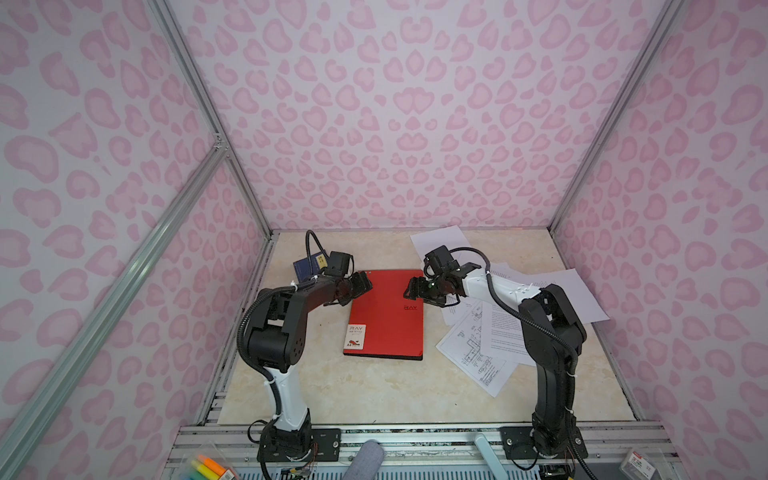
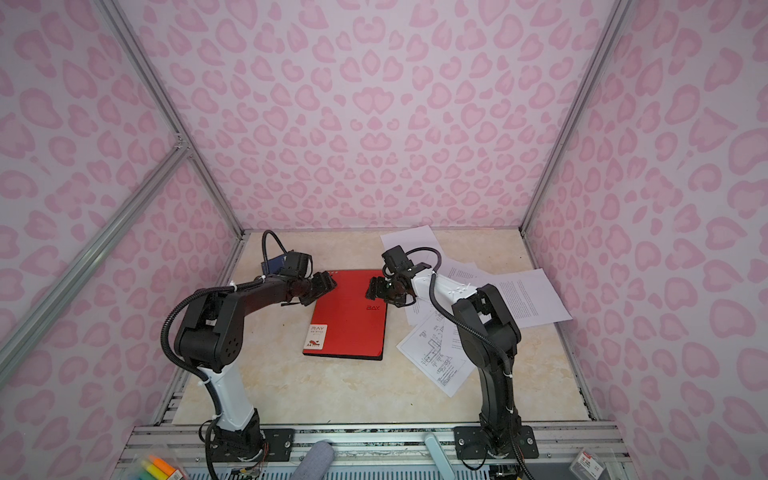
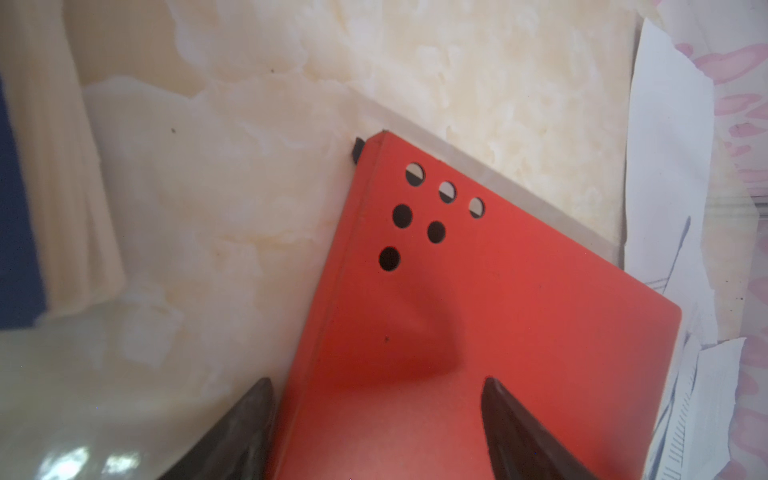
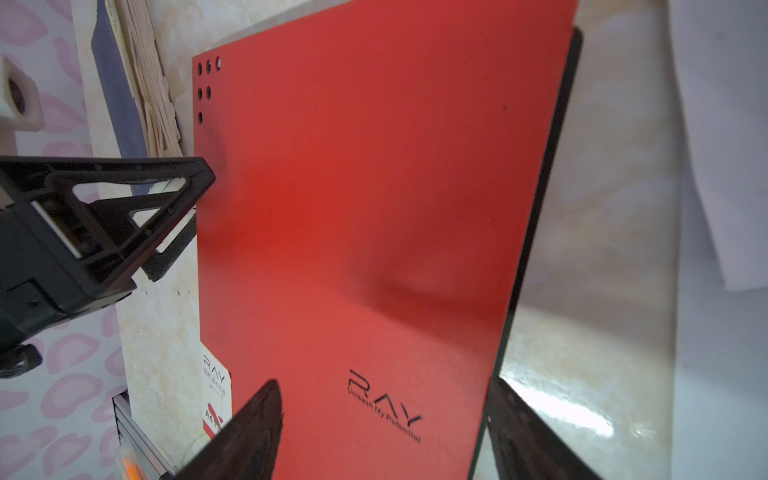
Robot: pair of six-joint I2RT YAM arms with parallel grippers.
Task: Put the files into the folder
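The red folder lies shut and flat in the middle of the table, its "RAY" logo facing up. The files are loose white printed sheets scattered to its right, partly under the right arm. My left gripper hovers open over the folder's far left corner, one finger beyond the edge. My right gripper is open over the folder's far right edge, its jaws on either side of that edge. Neither holds anything.
A small dark-blue booklet lies behind the left gripper near the back left. One sheet rests against the back wall. A case of highlighters sits on the front rail. Pink walls enclose three sides.
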